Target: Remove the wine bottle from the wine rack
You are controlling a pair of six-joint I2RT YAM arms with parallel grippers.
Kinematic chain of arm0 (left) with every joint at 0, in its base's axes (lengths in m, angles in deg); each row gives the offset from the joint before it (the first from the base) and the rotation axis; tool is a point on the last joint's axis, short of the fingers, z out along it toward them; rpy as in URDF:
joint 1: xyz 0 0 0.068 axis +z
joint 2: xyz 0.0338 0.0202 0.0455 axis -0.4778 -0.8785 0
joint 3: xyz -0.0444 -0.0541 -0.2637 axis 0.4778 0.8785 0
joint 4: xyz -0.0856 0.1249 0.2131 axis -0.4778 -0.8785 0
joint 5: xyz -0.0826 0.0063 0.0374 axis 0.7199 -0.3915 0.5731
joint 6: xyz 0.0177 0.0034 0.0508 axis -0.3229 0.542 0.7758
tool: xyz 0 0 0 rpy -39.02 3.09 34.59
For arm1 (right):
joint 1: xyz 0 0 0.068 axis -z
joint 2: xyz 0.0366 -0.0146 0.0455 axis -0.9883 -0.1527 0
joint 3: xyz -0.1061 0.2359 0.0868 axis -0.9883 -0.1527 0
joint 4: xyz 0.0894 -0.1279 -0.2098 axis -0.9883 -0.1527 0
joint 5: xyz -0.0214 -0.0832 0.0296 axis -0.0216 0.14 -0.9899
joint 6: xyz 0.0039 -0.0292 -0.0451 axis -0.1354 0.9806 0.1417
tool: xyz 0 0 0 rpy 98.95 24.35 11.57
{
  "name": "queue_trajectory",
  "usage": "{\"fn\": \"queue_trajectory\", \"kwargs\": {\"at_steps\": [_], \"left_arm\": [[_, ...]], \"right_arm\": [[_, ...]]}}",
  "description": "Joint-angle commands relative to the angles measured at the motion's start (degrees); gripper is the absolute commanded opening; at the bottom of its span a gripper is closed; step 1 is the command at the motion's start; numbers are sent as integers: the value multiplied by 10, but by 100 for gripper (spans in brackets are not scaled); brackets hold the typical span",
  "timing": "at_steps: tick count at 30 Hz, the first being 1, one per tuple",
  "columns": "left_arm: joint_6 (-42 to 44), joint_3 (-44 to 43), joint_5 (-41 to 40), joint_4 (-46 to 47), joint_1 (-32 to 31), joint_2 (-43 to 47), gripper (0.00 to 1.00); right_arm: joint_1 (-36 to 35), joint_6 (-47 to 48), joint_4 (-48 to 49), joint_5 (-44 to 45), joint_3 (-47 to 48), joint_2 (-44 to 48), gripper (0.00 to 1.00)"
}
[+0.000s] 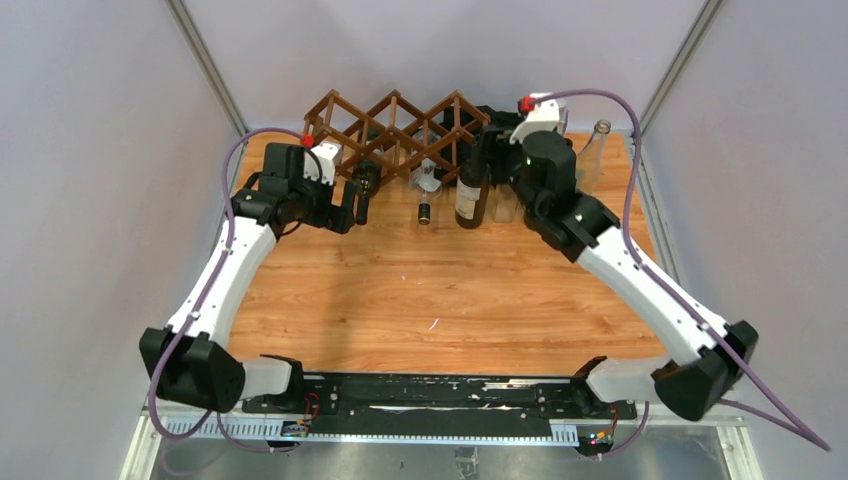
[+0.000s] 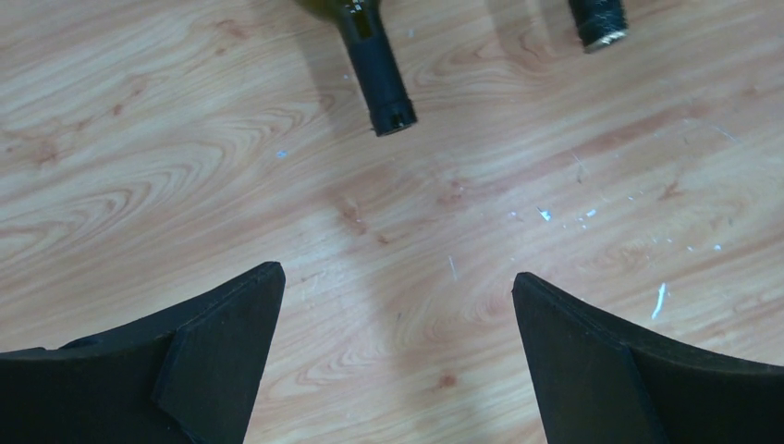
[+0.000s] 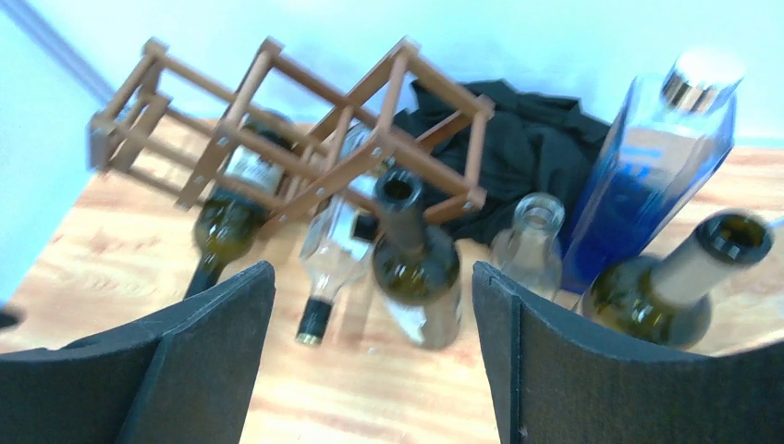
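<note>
Here the wine bottle (image 3: 416,268) stands upright on the bench (image 1: 420,290), just in front of the right end of the wine rack (image 1: 400,125). The right claw (image 3: 372,273) is parted wide and grips nothing; the bottle sits just beyond its fingertips, centred between them. The left claw (image 2: 398,277), fully spread and empty, hovers near a dark bottle neck (image 2: 379,74).

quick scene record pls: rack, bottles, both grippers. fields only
rack: brown lattice, back of table
in rack: labelled dark bottle and clear bottle, lying, necks toward the arms
off rack: upright dark bottle, standing on table before the rack
left gripper: open, empty, over bare wood short of labelled dark bottle's neck
right gripper: open, empty, facing upright dark bottle
right side: blue bottle, black cloth
</note>
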Motion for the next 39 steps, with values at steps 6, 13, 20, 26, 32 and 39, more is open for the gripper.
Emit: {"fn": "queue_trajectory", "kwargs": {"at_steps": [6,13,20,26,32,39], "left_arm": [[-76,6,21,140,12,-80,85],[-110,-26,37,192,12,-182,82],[-104,-12,15,247,12,-230,83],[-100,-5,25,287,14,-264,81],[-101,1,40,310,16,-291,79],[-117,-5,56,335,16,-322,72]], "right_arm": [[-145,-96,-111,6,-141,98,81],[-220,-172,-150,5,-224,165,81],[-220,-190,-169,-33,-267,211,81],[-223,-225,-271,-83,-245,205,82],[-228,-264,-401,-147,-220,205,81],[-233,-247,-373,-131,-230,233,80]]}}
